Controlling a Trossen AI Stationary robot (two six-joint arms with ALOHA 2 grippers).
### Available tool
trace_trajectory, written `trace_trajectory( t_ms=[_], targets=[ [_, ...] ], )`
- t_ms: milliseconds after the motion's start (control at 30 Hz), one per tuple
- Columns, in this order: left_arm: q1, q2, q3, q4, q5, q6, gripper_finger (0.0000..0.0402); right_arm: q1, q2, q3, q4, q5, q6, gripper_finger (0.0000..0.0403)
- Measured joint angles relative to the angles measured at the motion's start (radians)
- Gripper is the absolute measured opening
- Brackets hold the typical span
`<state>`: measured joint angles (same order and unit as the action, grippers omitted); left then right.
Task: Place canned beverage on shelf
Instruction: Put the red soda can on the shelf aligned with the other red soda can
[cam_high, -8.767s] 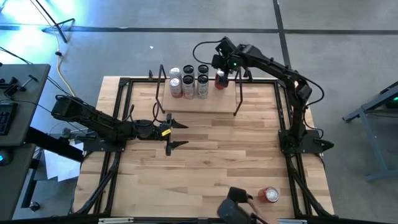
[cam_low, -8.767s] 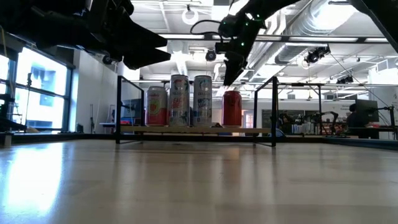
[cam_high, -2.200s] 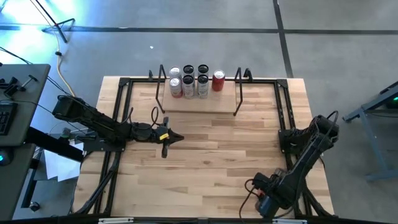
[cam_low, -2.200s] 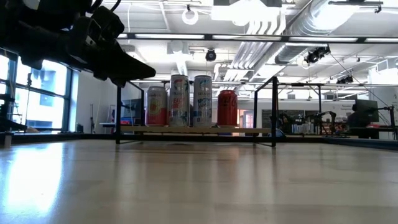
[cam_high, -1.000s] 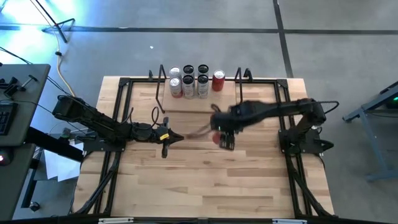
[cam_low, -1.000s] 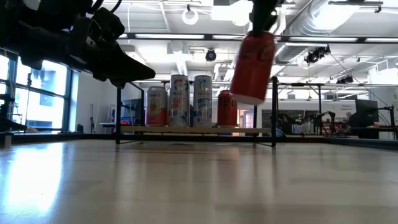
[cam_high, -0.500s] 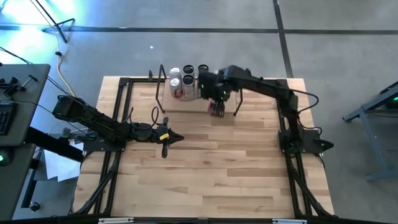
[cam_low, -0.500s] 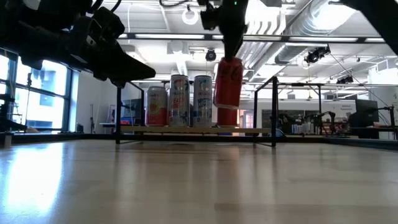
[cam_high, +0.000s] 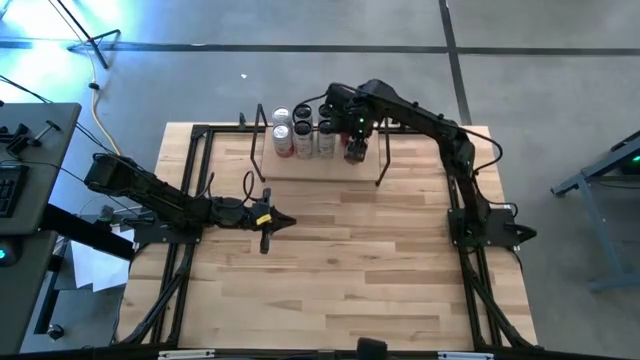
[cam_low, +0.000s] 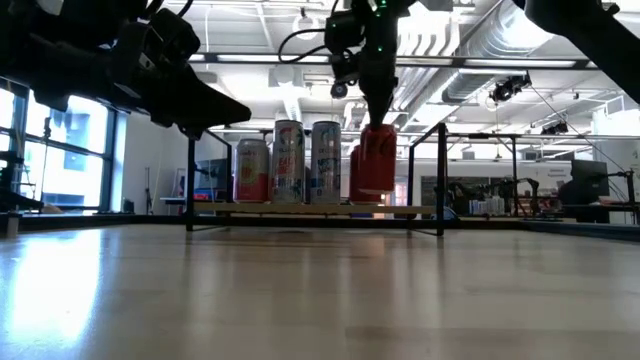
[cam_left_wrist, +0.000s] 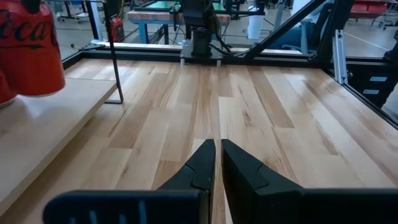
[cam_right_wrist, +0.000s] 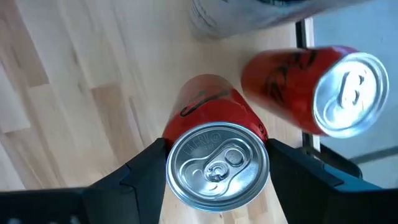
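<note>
right claw (cam_right_wrist: 217, 163) pinching red can (cam_right_wrist: 214, 149) upright over shelf (cam_high: 318, 167), beside second red can (cam_right_wrist: 311, 87), left claw (cam_left_wrist: 215, 163) pressed together above desk (cam_high: 340, 260)

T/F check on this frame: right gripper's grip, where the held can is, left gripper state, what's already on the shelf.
1. The right gripper holds a red can by its top. True.
2. The held can is over the bare tabletop, far from the shelf. False: it is at the shelf, just in front of another red can.
3. The left gripper is wide open. False: its fingers are shut, and it holds nothing.
4. Several cans already stand upright on the shelf. True.
5. The left arm is reaching over the shelf. False: it waits over the table's left side, short of the shelf.
</note>
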<state>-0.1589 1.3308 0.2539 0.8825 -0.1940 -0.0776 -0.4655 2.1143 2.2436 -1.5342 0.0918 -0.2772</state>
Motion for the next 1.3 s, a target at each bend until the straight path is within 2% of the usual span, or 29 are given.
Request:
trace_trajectory(
  t_ms=[233,767,1300],
  targets=[
    [0.000,0.000,0.000,0.003,0.000,0.000,0.0019,-0.012,0.001,0.000,0.050,-0.040,-0.038,0.0229],
    [0.000,0.000,0.000,0.003,0.000,0.000,0.0019,-0.026,0.001,0.000,0.058,-0.045,-0.046,0.0229],
    [0.000,0.000,0.000,0.003,0.000,0.000,0.0019,-0.026,0.002,0.000,0.062,-0.048,-0.126,0.0229]
  ],
)
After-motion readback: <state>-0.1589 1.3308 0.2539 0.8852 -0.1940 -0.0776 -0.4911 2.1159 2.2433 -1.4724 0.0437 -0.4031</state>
